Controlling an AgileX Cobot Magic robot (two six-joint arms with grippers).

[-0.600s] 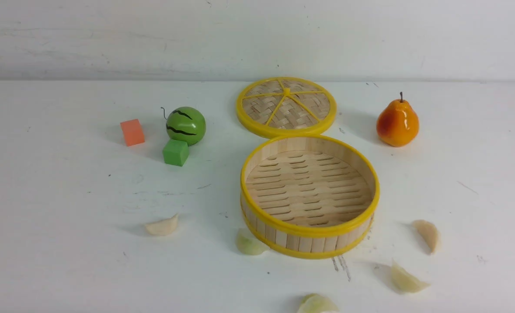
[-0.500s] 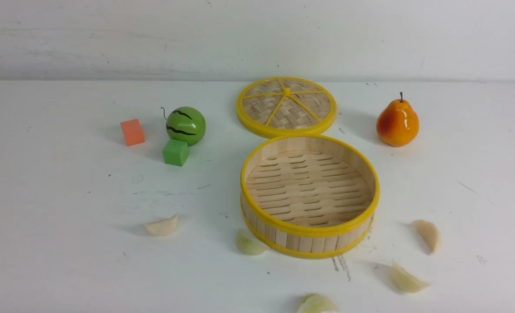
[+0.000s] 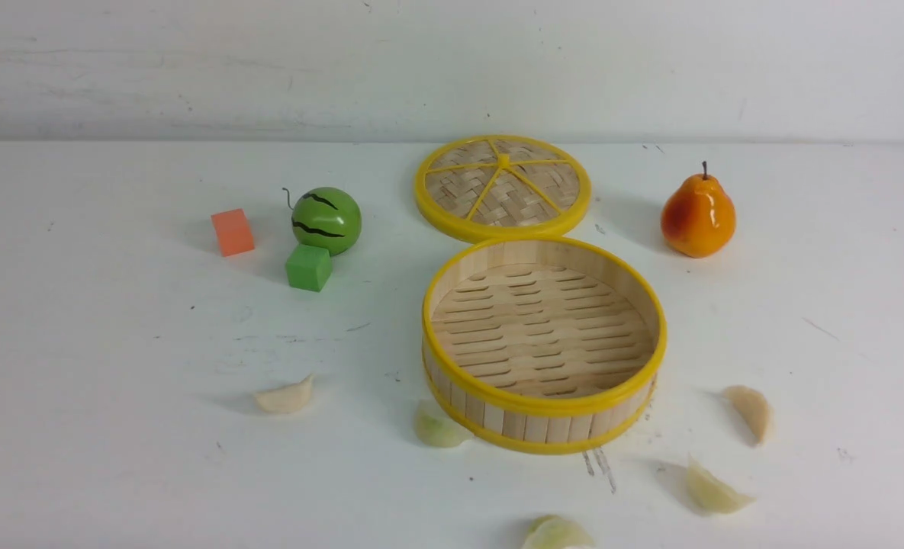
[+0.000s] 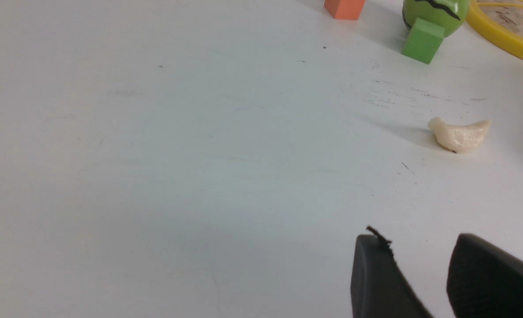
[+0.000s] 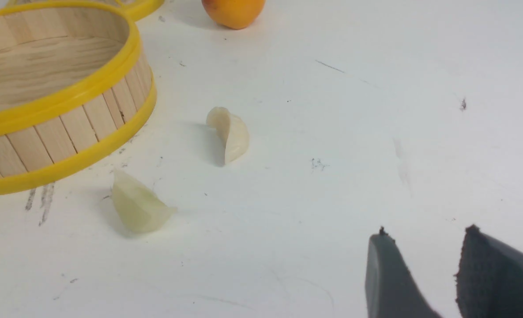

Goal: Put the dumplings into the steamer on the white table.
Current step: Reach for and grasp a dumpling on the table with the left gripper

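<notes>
Steamer (image 3: 543,415) empty and nothing yet done, with all five dumplings (image 3: 438,428) left on table (image 3: 116,343) around its near side, one just beside its wall, others near, and left claw (image 4: 418,247) and right claw (image 5: 424,240) both parted, bare, clear of every piece.

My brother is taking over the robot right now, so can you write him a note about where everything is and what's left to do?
Left gripper: open and empty, over the bare white table.
Right gripper: open and empty.
Steamer: uncovered, with nothing inside. Its lid lies flat behind it.
All five are on the table: left dumpling; greenish dumpling by the steamer's front-left wall; nearest dumpling; right dumpling; far-right dumpling.
Done: nothing yet.
Left: put all five into the steamer.
</notes>
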